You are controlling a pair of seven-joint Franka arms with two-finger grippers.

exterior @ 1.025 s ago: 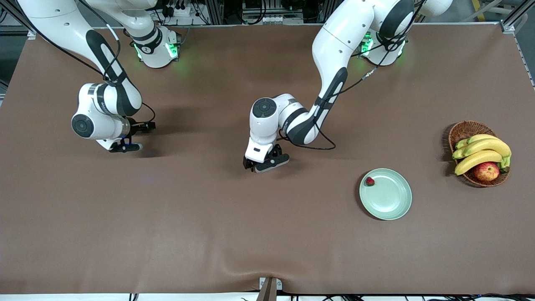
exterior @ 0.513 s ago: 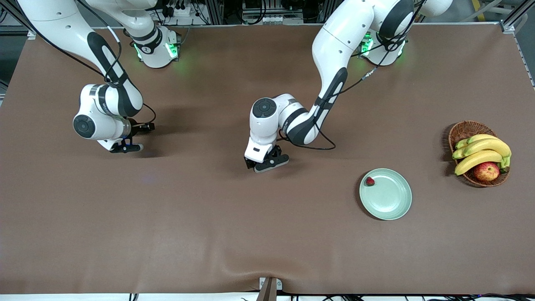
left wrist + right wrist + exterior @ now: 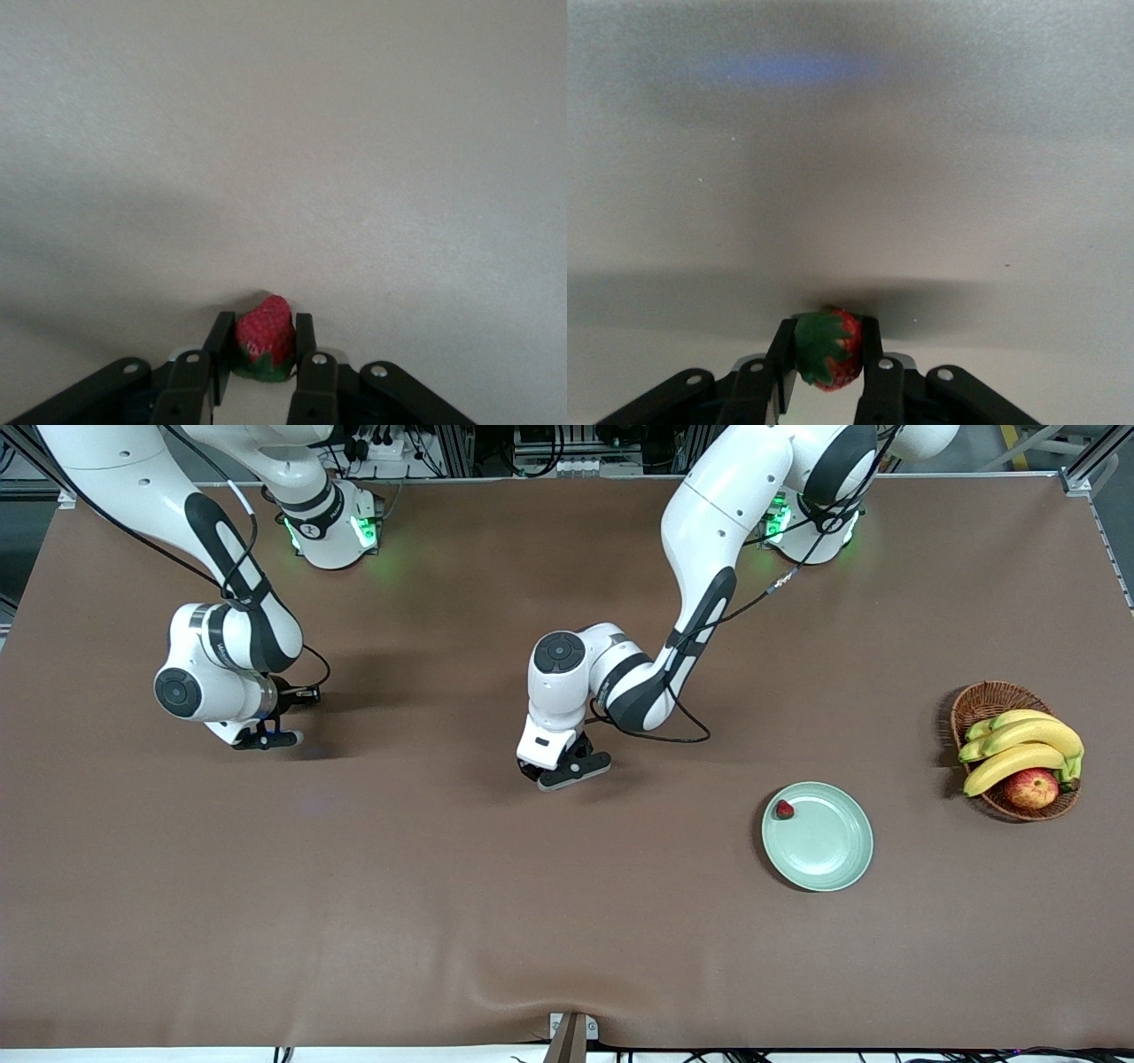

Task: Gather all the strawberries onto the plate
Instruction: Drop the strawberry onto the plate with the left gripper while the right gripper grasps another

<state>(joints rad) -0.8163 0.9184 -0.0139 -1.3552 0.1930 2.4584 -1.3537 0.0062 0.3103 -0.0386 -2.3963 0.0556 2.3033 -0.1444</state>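
Strawberries (image 3: 264,339) (image 3: 827,347) sit clamped in each gripper (image 3: 558,775) (image 3: 266,737); fruit basket (image 3: 983,701) beside plate (image 3: 828,859).

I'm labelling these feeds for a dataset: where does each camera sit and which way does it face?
Front view: high across the table, facing both arms; plate, basket.
Left wrist view: on the left arm's wrist; left gripper shut on a strawberry.
Right wrist view: likewise; right gripper shut on another strawberry.
Shared: both grippers appear in front view.

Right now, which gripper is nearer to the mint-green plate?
Left. The left gripper, shut on a strawberry, is low at mid-table, closer to the plate. The right gripper, shut on another strawberry, is at the right arm's end.
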